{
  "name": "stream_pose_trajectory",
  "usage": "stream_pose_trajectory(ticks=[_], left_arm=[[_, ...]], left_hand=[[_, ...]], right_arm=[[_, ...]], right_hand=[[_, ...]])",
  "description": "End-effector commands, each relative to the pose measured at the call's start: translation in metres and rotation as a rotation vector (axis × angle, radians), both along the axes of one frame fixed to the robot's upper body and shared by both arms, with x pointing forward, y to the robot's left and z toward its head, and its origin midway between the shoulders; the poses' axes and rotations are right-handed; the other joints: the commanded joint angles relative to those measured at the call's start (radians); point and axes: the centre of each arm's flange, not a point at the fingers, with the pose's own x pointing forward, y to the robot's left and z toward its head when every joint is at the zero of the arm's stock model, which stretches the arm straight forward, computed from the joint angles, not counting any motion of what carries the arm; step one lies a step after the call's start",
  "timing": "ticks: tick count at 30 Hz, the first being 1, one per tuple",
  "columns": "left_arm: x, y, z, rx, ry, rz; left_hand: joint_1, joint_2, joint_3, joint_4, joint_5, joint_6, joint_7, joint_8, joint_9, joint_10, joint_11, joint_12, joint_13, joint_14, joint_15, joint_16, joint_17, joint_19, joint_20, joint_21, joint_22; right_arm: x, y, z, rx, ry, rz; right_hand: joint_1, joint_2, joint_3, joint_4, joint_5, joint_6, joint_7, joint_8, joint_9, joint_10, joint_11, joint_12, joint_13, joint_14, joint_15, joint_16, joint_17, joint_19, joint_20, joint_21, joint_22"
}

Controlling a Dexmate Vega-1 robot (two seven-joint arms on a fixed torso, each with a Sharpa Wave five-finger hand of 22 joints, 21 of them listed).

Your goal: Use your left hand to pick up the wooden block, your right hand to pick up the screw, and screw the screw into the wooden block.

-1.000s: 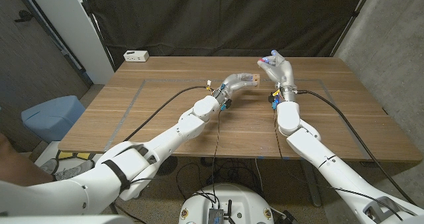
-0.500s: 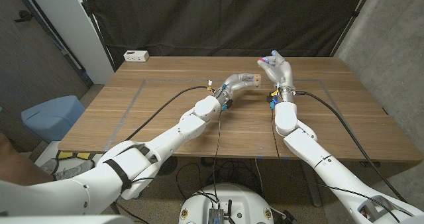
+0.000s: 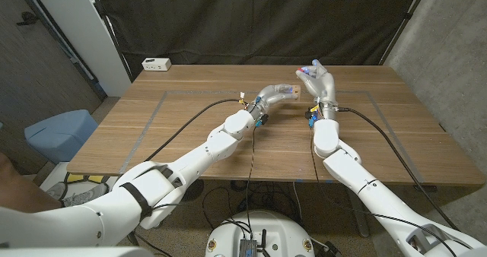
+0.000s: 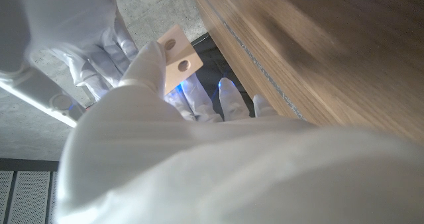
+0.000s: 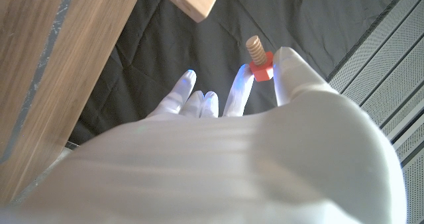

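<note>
My left hand [image 3: 275, 92] holds the pale wooden block [image 3: 291, 91] raised above the table's far middle; in the left wrist view the wooden block [image 4: 177, 57] shows two round holes, gripped by my left hand [image 4: 149, 85]. My right hand [image 3: 319, 78] is lifted just to the right of the block and pinches the screw [image 3: 304, 69] at its fingertips. In the right wrist view the screw [image 5: 258, 59], a red head with a tan threaded shaft, sits between thumb and finger of my right hand [image 5: 265, 98], a short gap from a corner of the block [image 5: 199, 0].
The wooden table [image 3: 190, 128] has a taped rectangle outline. A white box [image 3: 156, 64] sits at its far left corner. A dark curtain hangs behind. A blue bin [image 3: 59, 131] stands on the floor to the left. Cables trail along both arms.
My right forearm has shifted slightly to the left, the hand keeping the screw close to the block. The left hand and block have stayed put.
</note>
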Motion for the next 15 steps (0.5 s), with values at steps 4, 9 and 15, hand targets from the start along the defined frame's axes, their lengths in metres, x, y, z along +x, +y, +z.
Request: stream_pose_trajectory(ticks=[4, 9, 15], left_arm=[[-0.0019, -0.0044, -0.0019, 0.005, 0.004, -0.004], [-0.0026, -0.0047, -0.0013, 0.008, 0.002, -0.006], [-0.0029, -0.0054, -0.0011, 0.012, 0.003, -0.009]], left_hand=[[-0.012, 0.030, 0.004, 0.004, 0.009, 0.033, -0.007, 0.009, 0.013, 0.009, 0.002, 0.004, 0.003, 0.009, -0.085, -0.001, 0.003, 0.003, 0.002, 0.006, 0.005], [-0.013, 0.030, 0.004, 0.005, 0.009, 0.035, -0.007, 0.009, 0.013, 0.010, 0.002, 0.003, 0.003, 0.009, -0.084, -0.001, 0.003, 0.004, 0.001, 0.006, 0.005], [-0.013, 0.030, 0.004, 0.005, 0.009, 0.035, -0.006, 0.009, 0.013, 0.010, 0.002, 0.003, 0.004, 0.009, -0.083, -0.002, 0.003, 0.004, 0.002, 0.006, 0.005]], right_arm=[[0.0016, -0.0007, -0.0056, 0.007, -0.013, -0.001], [0.0029, -0.0011, -0.0073, 0.009, -0.013, 0.002], [0.0035, -0.0009, -0.0074, 0.008, -0.014, 0.003]], right_hand=[[0.009, 0.006, -0.005, -0.003, 0.008, -0.014, -0.001, 0.001, 0.005, -0.001, 0.001, -0.002, 0.003, 0.007, -0.057, 0.006, 0.002, -0.004, -0.064, -0.001, 0.002], [0.013, 0.006, -0.005, -0.004, 0.010, -0.017, -0.003, 0.003, 0.006, -0.002, -0.004, -0.003, 0.003, 0.006, -0.058, 0.005, 0.002, -0.006, -0.063, -0.002, 0.002], [0.019, 0.007, -0.002, -0.007, 0.013, -0.020, -0.004, 0.006, 0.008, -0.003, -0.005, -0.004, 0.003, 0.005, -0.057, 0.003, 0.002, -0.008, -0.063, -0.002, 0.002]])
